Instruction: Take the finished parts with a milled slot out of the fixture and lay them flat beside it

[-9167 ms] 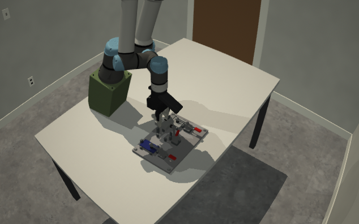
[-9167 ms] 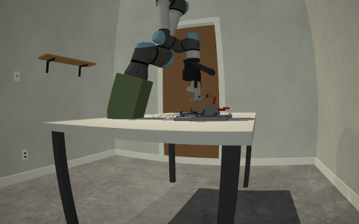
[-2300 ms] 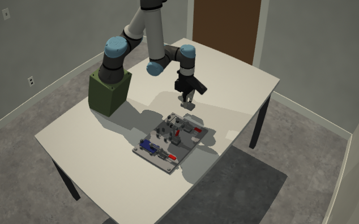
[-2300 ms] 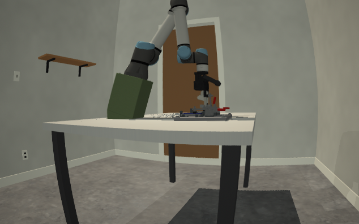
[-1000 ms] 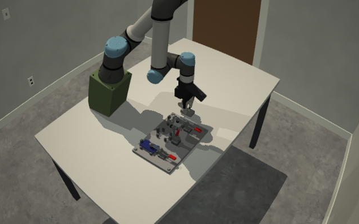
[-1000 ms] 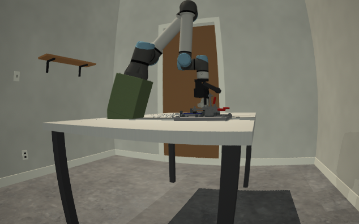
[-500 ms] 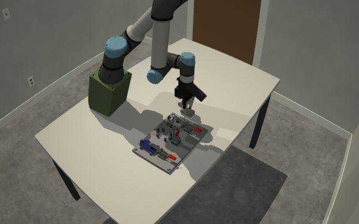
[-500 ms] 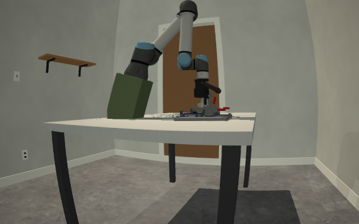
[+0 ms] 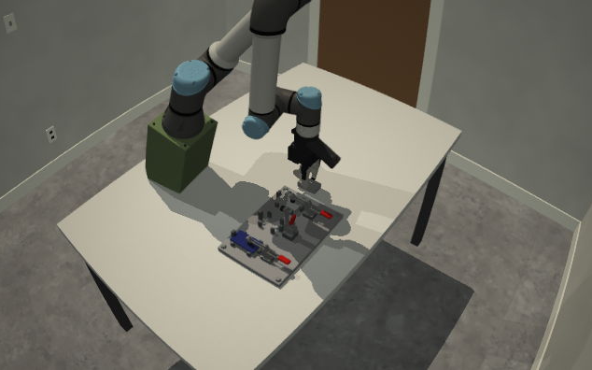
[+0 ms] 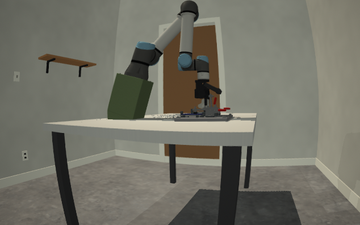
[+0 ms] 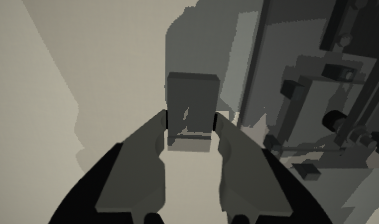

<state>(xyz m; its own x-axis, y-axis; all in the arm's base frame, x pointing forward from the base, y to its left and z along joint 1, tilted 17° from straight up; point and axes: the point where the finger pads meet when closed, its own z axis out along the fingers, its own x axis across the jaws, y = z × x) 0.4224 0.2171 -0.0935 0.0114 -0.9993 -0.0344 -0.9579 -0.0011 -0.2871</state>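
Observation:
My gripper (image 9: 309,178) (image 11: 190,112) is shut on a grey rectangular part (image 9: 310,187) (image 11: 192,100), gripped by its sides. It holds the part level, low over the table just past the fixture's far edge. Contact with the table cannot be told, and the slot is not clear. The fixture plate (image 9: 249,262) (image 11: 280,50) carries the blue blank (image 9: 242,239) at its near end, under a clamp with a lowered red handle (image 9: 284,259). Another grey part (image 11: 312,107) appears to sit between the stops at the far station. The middle station shows no part.
The middle clamp's red handle (image 9: 292,220) (image 10: 214,100) stands upright. The far clamp's red handle (image 9: 326,214) lies low. Small stops (image 11: 291,89) rise from the plate near the gripper. The green robot base (image 9: 177,161) (image 10: 129,96) stands at the left.

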